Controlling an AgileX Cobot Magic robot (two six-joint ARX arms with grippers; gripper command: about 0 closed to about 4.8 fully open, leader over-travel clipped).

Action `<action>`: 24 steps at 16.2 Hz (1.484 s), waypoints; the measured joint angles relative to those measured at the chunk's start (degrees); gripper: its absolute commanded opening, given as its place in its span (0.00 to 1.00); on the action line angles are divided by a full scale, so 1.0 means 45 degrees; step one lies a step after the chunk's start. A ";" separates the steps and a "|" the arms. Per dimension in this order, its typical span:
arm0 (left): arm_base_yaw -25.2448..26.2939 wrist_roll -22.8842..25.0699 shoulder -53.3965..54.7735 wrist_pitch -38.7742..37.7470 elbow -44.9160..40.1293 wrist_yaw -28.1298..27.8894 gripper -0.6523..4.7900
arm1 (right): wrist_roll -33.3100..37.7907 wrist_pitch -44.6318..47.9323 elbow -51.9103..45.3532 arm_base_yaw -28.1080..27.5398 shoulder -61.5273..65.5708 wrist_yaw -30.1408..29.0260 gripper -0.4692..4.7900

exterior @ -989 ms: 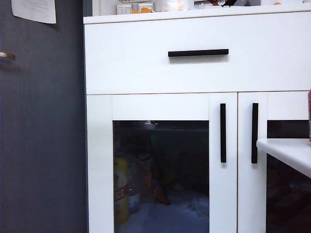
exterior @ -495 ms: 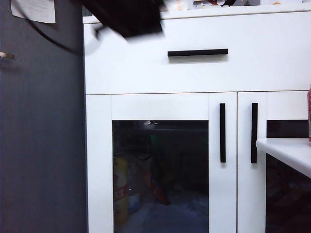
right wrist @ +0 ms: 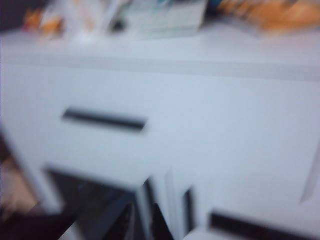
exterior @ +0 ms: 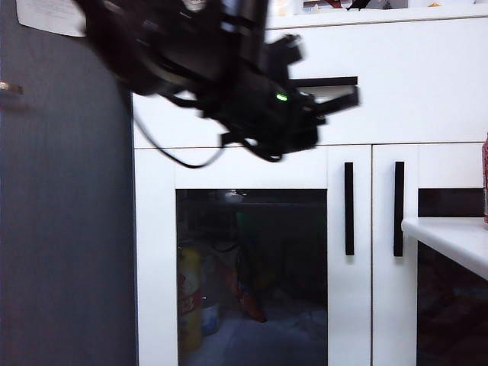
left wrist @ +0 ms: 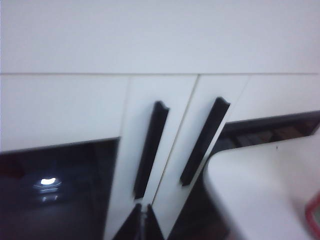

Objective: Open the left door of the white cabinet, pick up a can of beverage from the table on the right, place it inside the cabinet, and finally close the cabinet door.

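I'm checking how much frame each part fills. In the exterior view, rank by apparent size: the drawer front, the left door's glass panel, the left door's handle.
1. drawer front
2. left door's glass panel
3. left door's handle

The cabinet [exterior: 412, 99] is smooth matt white board, its door [exterior: 252, 259] panelled in dark glossy glass, with matt black handles [exterior: 349, 208].
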 measured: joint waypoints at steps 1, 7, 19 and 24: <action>-0.0073 -0.0015 0.0549 0.0141 0.0651 0.0000 0.29 | -0.0029 0.0053 -0.0573 -0.0005 -0.0044 -0.0495 0.18; -0.0204 -0.0010 0.3798 0.0107 0.4376 -0.0403 0.29 | -0.0952 0.0170 -0.1365 -0.0063 -0.1438 -0.1200 0.18; -0.0199 -0.0636 0.6222 -0.0097 0.7179 -0.1957 0.97 | -0.1345 -0.0816 -0.1355 -0.0063 -0.1831 -0.0763 0.18; -0.0199 -0.0588 0.6528 -0.0457 0.7684 -0.1967 0.96 | -0.1452 -0.0918 -0.1355 -0.0063 -0.1831 -0.0651 0.18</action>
